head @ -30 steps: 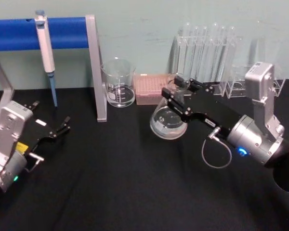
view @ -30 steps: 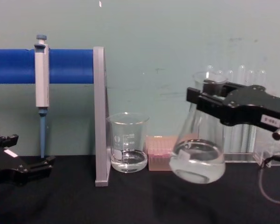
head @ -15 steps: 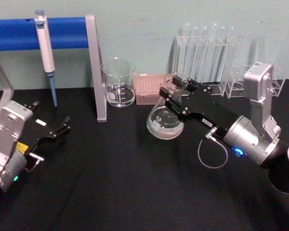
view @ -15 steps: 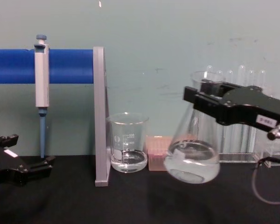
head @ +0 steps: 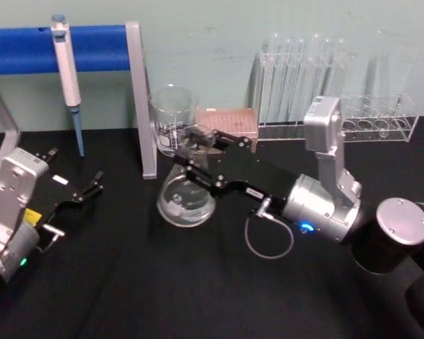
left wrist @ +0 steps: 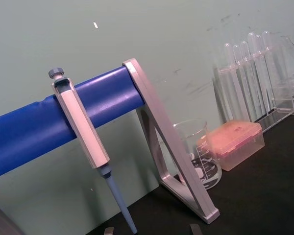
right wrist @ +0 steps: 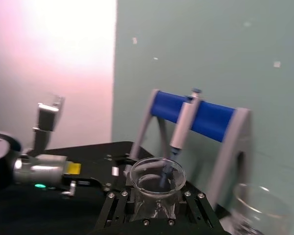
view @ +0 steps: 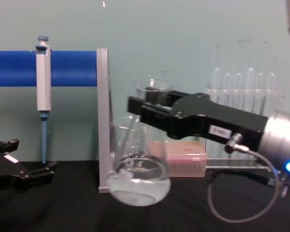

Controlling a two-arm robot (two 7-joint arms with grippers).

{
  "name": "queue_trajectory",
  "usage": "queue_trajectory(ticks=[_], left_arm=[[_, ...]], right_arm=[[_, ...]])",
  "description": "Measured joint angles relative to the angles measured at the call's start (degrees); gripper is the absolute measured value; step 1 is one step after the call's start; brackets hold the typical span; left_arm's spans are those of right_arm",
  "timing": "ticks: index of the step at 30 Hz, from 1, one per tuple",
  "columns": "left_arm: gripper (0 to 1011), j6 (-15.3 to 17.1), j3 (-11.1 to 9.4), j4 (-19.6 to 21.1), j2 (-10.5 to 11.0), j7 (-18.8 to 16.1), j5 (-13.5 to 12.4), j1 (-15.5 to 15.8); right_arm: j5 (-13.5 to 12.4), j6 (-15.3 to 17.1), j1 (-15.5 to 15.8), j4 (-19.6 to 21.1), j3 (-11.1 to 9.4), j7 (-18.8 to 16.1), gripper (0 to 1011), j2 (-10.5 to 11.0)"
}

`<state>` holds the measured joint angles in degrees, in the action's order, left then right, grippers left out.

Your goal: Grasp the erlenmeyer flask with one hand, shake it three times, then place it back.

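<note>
Erlenmeyer flask (head: pixel 186 200) — clear glass cone, wide rounded base, liquid pooled inside. Tilted over black cloth desk (head: pixel 162 282), in front of beaker (head: pixel 174 120), beside grey stand post (head: pixel 140 99). Right tool (head: pixel 196 147) — matte black, clamped on flask neck. Left tool (head: pixel 95 182) parked far left, fingers apart.

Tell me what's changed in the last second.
The right gripper, shut on the flask at its neck, swung it to the robot's left, from in front of the tube rack to in front of the beaker. It kept its hold throughout. The left gripper, beaker and pipette stayed put.
</note>
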<state>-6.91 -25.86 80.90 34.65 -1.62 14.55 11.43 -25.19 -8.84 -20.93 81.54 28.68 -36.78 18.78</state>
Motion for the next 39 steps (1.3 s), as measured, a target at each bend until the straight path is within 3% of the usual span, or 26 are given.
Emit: queue_trajectory(ticks=[11, 21, 27, 34, 39], left_arm=[[1001, 0.0, 0.0, 0.0, 0.0, 0.0, 0.0, 0.0], [1001, 0.0, 0.0, 0.0, 0.0, 0.0, 0.0, 0.0], [1001, 0.0, 0.0, 0.0, 0.0, 0.0, 0.0, 0.0], [1001, 0.0, 0.0, 0.0, 0.0, 0.0, 0.0, 0.0], [1001, 0.0, 0.0, 0.0, 0.0, 0.0, 0.0, 0.0]], right_arm=[[-1.6, -0.3, -2.3, -1.8, 3.8, -3.0, 450, -0.9], [-2.0, -0.9, -2.1, -1.7, 3.9, -1.4, 450, -0.3], [-0.7, -1.4, -0.2, 0.4, 1.9, 2.8, 450, 0.9], [1.4, -1.2, 3.9, 4.7, -2.7, 9.3, 450, 3.2], [2.9, -0.8, 8.0, 8.5, -7.2, 14.3, 450, 5.4]])
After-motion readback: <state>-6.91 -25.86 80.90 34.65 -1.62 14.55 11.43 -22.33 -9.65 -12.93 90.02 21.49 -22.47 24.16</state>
